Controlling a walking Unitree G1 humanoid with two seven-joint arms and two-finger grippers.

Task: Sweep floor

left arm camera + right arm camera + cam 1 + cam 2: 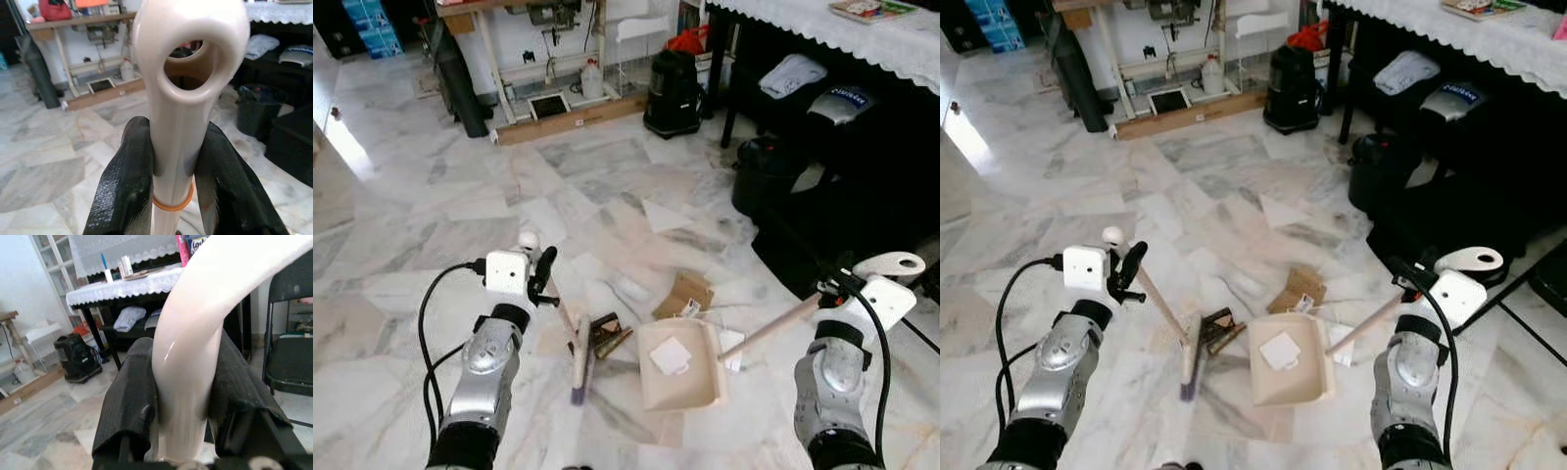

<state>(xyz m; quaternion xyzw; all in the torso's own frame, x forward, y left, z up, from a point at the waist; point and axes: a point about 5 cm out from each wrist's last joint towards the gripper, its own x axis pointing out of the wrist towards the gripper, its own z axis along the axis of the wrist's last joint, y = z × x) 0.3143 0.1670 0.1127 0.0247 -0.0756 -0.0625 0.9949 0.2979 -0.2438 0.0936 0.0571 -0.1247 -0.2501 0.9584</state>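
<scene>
**Broom and dustpan held either side of the litter**

Nearest you are your two silver arms, low in the head views. Your left gripper (171, 181) has its two black fingers (124, 191) closed on the broom (579, 357) handle just below the cream hanging loop at its top; an orange band rings the handle between the fingers. Your right gripper (183, 401) is clamped the same way on the smooth, glossy end of the dustpan (680, 367) handle, which curves into a loop above the fingers.

Holding both by their far ends lets you reach the floor (431, 225) without bending. The broom's stick slants down from your left gripper to a narrow head lying on the marble, just left of the pan. The pan's pale wooden stick slants down from your right gripper; its cream plastic scoop is boxy with raised walls, sits flat, and already holds a white paper square (670, 355).

Between the broom head and the pan lies a small dark wrapper (605, 333); a brown card piece (684, 292) and white paper scraps (656, 215) lie farther out. The marble is polished and veined, so light scraps should slide easily. Judging from this, the dark wrapper and the litter just beyond the pan are what's left to sweep in.
</scene>
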